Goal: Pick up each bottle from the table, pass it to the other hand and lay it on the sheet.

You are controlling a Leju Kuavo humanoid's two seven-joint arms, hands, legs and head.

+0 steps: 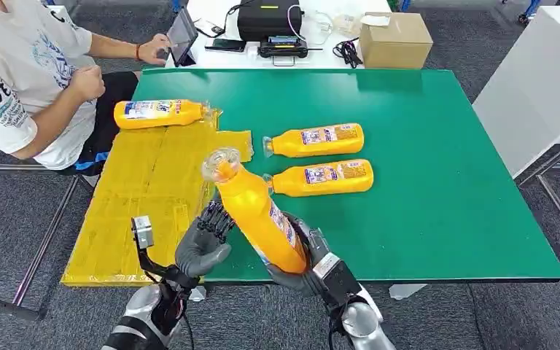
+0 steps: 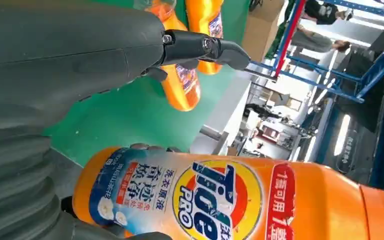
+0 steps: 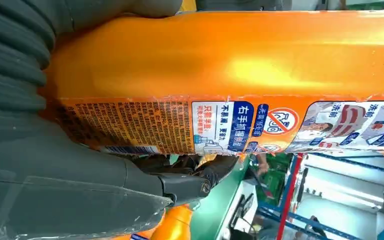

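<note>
my right hand (image 1: 302,255) grips the orange plastic detergent bottle (image 1: 259,211); my open left hand (image 1: 204,240), just beside, should wrap its middle firmly before i let go

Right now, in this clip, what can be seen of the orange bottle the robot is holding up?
The orange plastic detergent bottle has a clear cap and a glossy body with a blue, white and red Tide Pro label on one face and printed text on another. It is off the table, tilted with its cap pointing up and away from the robot. The right hand grips its lower end. The left hand is beside the body with fingers spread; contact is unclear.
</note>
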